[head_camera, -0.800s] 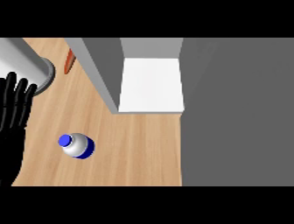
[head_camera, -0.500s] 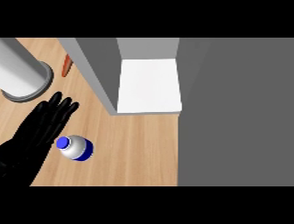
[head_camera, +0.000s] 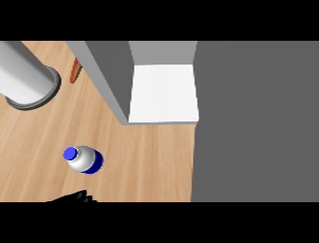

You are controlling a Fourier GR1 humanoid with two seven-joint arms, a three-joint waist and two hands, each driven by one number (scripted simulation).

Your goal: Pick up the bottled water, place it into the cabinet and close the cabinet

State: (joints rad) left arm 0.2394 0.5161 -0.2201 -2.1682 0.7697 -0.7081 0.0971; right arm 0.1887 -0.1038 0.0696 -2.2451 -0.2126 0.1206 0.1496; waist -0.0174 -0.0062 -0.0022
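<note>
Head view shows the bottle [head_camera: 84, 159] standing upright on the wooden worktop [head_camera: 145, 161], in the lower left of the frame. Its blue cap faces the camera, so its long axis runs roughly toward the lens and leans slightly to the upper left.

Only one hand [head_camera: 74, 198] shows, as a sliver of black fingertips at the lower edge, well left of centre. The bottle lies directly above those fingertips in the frame, near them but apart, with bare wood between. Whether the fingers are spread or curled cannot be told from so little, and it is not clear which arm the hand belongs to. No second hand is in view.

The cabinet [head_camera: 164, 93] stands open in the upper middle, its white shelf facing down-frame, up and to the right of the bottle. A grey cylinder [head_camera: 23, 78] lies slanted at the upper left, and a thin orange object [head_camera: 75, 71] sits beside the cabinet's left wall.

Judged from this layout, the grasp is not yet made. The hand would need to travel up-frame to wrap the bottle's sides.
</note>
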